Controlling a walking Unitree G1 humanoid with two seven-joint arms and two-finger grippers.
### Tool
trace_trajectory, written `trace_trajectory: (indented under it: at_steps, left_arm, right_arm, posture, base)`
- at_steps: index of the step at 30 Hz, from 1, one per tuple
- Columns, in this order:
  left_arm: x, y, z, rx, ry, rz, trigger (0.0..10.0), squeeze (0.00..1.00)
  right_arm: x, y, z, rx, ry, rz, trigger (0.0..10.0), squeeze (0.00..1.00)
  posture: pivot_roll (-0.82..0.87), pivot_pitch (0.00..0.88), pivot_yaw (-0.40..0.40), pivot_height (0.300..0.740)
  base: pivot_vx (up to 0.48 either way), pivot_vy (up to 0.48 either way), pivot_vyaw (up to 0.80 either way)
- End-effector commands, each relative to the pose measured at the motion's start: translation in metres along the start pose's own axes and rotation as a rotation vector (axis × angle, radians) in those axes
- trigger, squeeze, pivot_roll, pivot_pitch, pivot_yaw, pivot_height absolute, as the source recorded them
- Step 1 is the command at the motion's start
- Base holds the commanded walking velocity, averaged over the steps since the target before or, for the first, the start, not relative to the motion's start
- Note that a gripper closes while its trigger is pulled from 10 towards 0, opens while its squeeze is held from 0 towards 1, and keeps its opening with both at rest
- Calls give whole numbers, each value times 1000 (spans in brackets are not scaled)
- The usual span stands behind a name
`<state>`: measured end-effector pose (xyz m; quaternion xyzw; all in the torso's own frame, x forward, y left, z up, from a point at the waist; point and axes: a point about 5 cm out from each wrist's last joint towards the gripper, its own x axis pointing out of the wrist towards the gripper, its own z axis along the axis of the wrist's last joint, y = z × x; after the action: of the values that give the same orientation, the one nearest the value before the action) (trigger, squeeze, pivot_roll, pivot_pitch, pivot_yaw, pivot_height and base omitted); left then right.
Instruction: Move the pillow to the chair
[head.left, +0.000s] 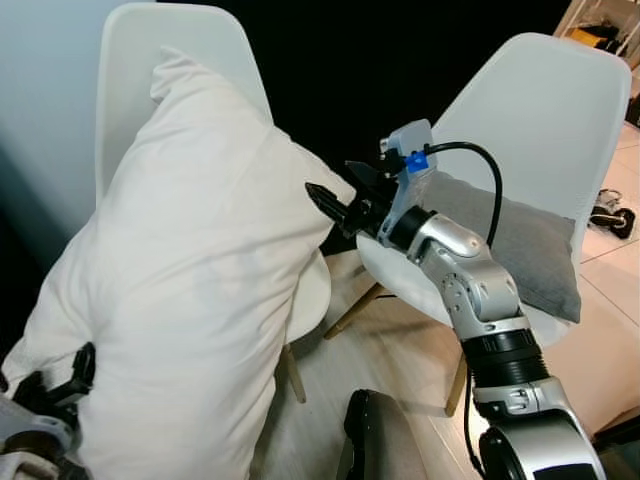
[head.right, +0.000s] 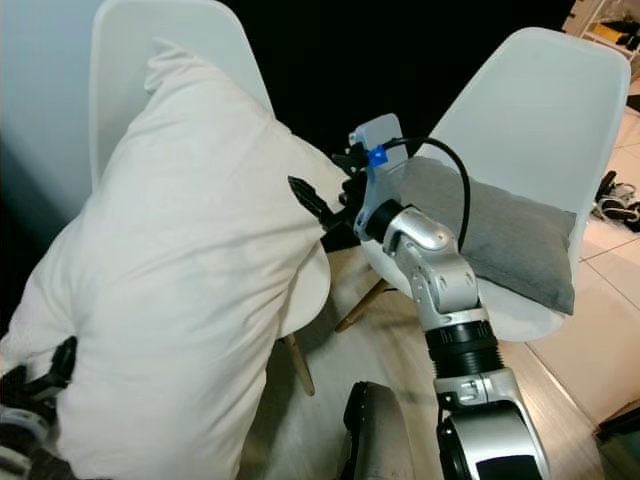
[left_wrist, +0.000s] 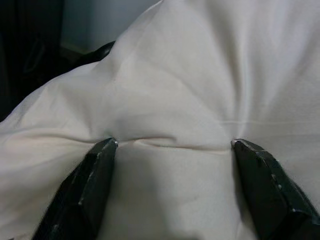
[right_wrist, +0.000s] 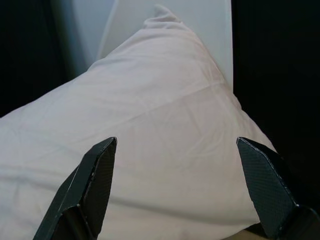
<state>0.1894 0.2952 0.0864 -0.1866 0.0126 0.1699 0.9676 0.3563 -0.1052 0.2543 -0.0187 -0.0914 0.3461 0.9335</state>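
A large white pillow (head.left: 190, 290) stands tilted against the white chair (head.left: 135, 60) on the left, its top corner reaching high up the chair's back and its lower bulk spilling over the seat toward the near left. The left gripper (left_wrist: 172, 165) is at the pillow's near lower end, its two black fingers spread wide and pressed into the fabric, which creases between the tips. The right gripper (head.left: 335, 205) is at the pillow's right edge, fingers wide apart with the pillow's side lying beyond their tips; whether the tips touch the cloth I cannot tell. To the right stands a second white chair (head.left: 560, 100) with a grey cushion (head.left: 520, 240) lying on its seat. The floor (head.left: 390, 350) between the chairs is pale wood.
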Motion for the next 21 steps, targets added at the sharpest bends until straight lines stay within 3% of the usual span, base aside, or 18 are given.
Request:
trace_trajectory:
  at_steps: [1,2,3,4,9,15,16,17,18,19,20,21]
  left_arm:
    - [1,-4,-16,-14,73,-28,5020,0]
    - [4,-3,-17,-14,76,-31,3255,0]
    - [4,-3,-17,-14,76,-31,3255,0]
    - [9,2,-16,-12,68,-27,0,0]
    - [14,7,-11,7,32,-20,0,0]
    - [23,9,11,56,-49,-14,0,0]
    - [28,8,22,146,-64,6,0,0]
    - [28,8,22,146,-64,6,0,0]
    - [31,7,29,212,-75,23,0,0]
    - [41,0,51,395,-118,25,0,0]
    - [41,0,51,395,-118,25,0,0]
    - [47,-6,66,522,-154,27,0,0]
  right_arm:
    - [-3,-3,3,-8,-2,-7,10000,0]
    - [-3,-4,4,-10,-2,-9,10000,0]
    - [-3,-4,4,-10,-2,-9,10000,0]
    - [-4,-5,6,-14,-5,-11,10000,0]
    - [-3,-5,8,-14,-11,-10,10000,0]
    - [-1,-2,9,-6,-18,-7,10000,0]
    - [-1,-2,9,-4,-19,-7,10000,0]
    - [-1,-2,9,-4,-19,-7,10000,0]
    - [-1,-1,9,-2,-20,-8,10000,0]
    - [0,0,8,5,-21,-9,10000,0]
    - [0,0,8,5,-21,-9,10000,0]
    - [0,0,8,10,-22,-10,10000,0]
  posture:
    - [18,121,-179,376]
    - [12,122,-179,376]
    - [12,122,-179,376]
    - [5,121,-176,376]
    - [5,122,-173,376]
    - [14,123,-167,376]
    - [17,123,-164,376]
    - [17,123,-164,376]
    - [17,123,-164,376]
    - [24,122,-161,376]
    - [24,122,-161,376]
    - [26,122,-160,376]
  base:
    - [0,0,0]
    - [0,0,0]
    - [0,0,0]
    - [0,0,0]
    - [0,0,0]
    - [0,0,0]
    - [0,0,0]
    - [0,0,0]
    - [0,0,0]
    - [0,0,0]
    - [0,0,0]
    - [0,0,0]
